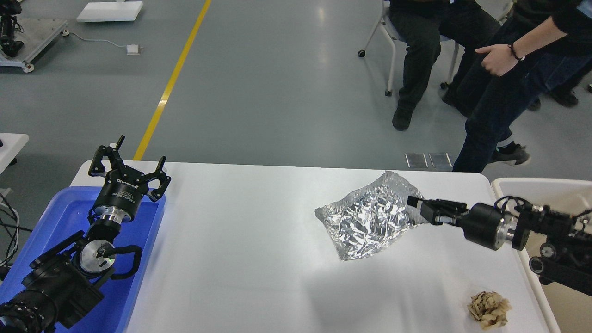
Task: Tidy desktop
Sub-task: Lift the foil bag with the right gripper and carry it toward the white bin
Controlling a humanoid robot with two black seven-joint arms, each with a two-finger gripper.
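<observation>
The white desktop (240, 240) fills the lower middle of the head view. My right gripper (413, 207) is shut on the right edge of a crumpled silver foil bag (367, 222) and holds it lifted above the desktop, with its shadow below. A crumpled beige paper ball (488, 308) lies on the desktop near the front right corner. My left gripper (128, 163) is open and empty, pointing level away from me above the far end of the blue tray (69, 217).
A beige bin (555, 194) stands right of the desktop, under my right arm. A person (499, 92) walks close behind the table's far right corner; another sits on a chair (418, 55) further back. A yellow floor line (171, 83) runs away at the left.
</observation>
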